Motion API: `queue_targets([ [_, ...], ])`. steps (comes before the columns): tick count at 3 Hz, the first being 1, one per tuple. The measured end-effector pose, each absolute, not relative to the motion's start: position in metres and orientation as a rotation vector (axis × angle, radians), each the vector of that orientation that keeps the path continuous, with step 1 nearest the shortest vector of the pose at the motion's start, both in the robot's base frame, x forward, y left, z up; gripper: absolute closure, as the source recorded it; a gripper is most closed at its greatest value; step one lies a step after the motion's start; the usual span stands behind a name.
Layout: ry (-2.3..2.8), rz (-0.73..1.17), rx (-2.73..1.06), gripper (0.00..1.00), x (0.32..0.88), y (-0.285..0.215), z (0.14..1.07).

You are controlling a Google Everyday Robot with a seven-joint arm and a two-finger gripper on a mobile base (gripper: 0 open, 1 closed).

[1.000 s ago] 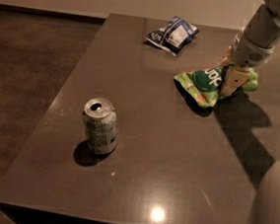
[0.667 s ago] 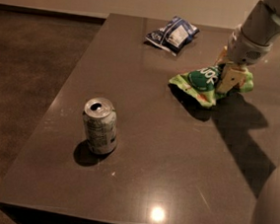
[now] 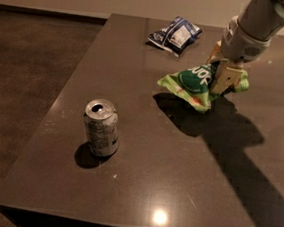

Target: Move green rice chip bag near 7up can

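The green rice chip bag is crinkled lime green with a dark green round logo. It hangs lifted above the dark table, casting a shadow below it. My gripper comes in from the upper right and is shut on the bag's right end. The 7up can, pale green and silver with an open top, stands upright at the table's front left, well to the left of and nearer than the bag.
A dark blue and white snack bag lies at the table's far edge, behind the green bag. The table's left edge drops to a dark floor. The arm's shadow runs across the table's right side.
My gripper has carried the green bag leftward and a little toward the front, closer to the can. The can and the blue bag have not moved.
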State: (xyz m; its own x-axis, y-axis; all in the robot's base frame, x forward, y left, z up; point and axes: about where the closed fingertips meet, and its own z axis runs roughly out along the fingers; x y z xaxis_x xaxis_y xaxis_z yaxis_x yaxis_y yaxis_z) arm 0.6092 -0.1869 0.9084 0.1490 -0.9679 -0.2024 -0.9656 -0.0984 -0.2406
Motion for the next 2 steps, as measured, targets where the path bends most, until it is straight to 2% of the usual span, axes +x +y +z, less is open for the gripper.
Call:
queue_targets([
  [2,1.755,0.01,-2.195,1.0,0.545,-0.138,0.922],
])
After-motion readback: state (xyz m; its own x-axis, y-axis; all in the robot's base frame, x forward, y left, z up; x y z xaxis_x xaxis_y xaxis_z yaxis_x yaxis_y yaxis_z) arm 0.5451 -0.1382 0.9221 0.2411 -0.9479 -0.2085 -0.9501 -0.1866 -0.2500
